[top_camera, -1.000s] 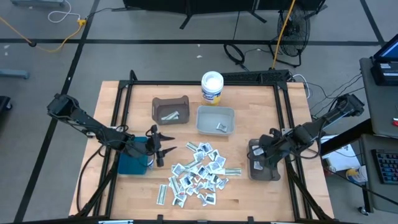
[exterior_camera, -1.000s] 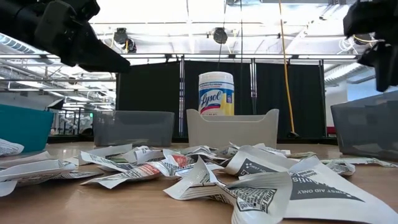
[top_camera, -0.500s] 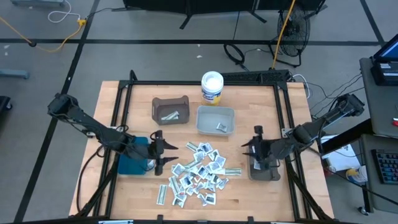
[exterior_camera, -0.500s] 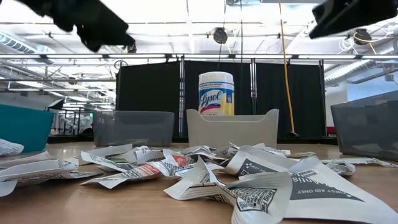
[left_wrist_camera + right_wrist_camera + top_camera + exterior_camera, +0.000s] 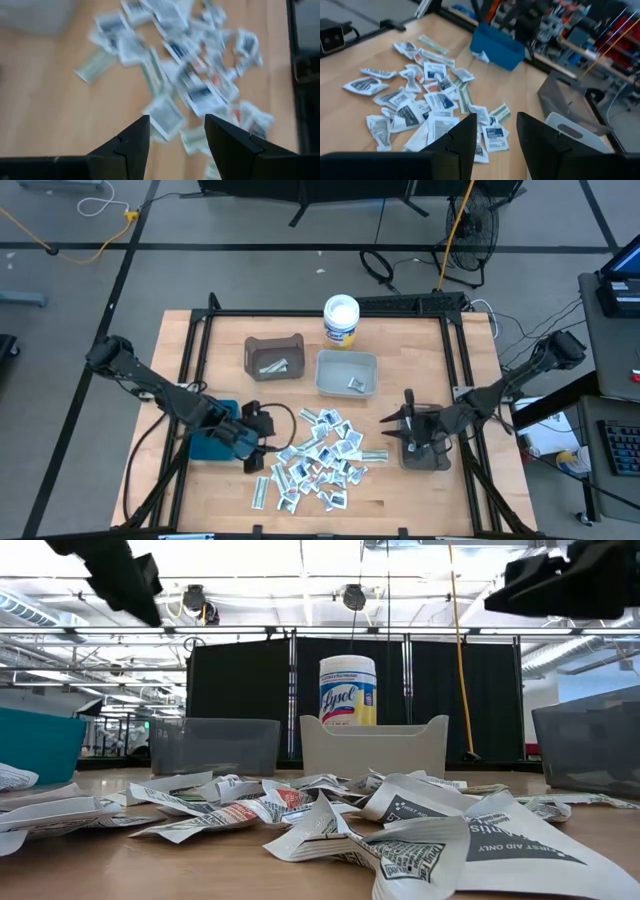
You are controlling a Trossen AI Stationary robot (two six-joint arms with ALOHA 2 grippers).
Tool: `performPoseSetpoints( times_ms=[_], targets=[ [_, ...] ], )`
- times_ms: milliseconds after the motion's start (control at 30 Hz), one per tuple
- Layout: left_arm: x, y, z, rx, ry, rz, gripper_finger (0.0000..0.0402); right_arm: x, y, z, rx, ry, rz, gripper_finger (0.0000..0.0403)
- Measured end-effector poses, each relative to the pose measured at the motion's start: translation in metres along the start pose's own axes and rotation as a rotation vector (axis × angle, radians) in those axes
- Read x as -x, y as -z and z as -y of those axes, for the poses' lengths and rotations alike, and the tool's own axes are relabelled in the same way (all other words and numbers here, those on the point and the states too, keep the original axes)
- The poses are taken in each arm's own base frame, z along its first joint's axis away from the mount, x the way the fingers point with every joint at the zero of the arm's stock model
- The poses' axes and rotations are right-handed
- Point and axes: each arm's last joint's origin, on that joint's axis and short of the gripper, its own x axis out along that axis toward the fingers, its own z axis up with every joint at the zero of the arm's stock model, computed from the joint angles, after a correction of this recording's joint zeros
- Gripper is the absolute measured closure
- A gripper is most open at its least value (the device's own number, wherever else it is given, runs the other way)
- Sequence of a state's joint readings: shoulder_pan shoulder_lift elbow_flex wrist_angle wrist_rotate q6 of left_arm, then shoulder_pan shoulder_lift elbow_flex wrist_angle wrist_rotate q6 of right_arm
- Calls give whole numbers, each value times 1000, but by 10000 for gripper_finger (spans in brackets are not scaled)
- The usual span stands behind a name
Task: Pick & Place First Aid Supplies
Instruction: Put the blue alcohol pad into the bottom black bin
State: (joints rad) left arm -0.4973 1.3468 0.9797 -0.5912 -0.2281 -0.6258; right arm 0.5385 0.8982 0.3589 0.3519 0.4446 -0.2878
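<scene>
The left hand (image 5: 262,442) is held well above the surface (image 5: 400,350), beside the blue bin (image 5: 212,442), tilted down toward the left edge of the first aid supplies (image 5: 320,460), its fingers (image 5: 131,145) apart and empty. The supplies are scattered in a loose heap at the surface's middle front. The right hand (image 5: 405,423) is raised beside the dark bin (image 5: 425,455), pointed at the heap, fingers (image 5: 459,142) apart with nothing between them.

Many small flat white and silvery first aid packets (image 5: 318,460) with blue, green and red print are lying scattered, overlapping and crumpled, on the table's front middle.
</scene>
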Motion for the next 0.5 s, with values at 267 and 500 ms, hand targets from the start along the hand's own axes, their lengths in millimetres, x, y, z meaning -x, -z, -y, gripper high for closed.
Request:
performPoseSetpoints(
  times_ms=[267,500],
  targets=[
    [-37,-2,0,10,-14,-336,209,7,18,-2,-13,50,159,272],
    [-63,8,-1,-48,-61,-627,213,7,17,-4,-8,-21,192,273]
  ],
)
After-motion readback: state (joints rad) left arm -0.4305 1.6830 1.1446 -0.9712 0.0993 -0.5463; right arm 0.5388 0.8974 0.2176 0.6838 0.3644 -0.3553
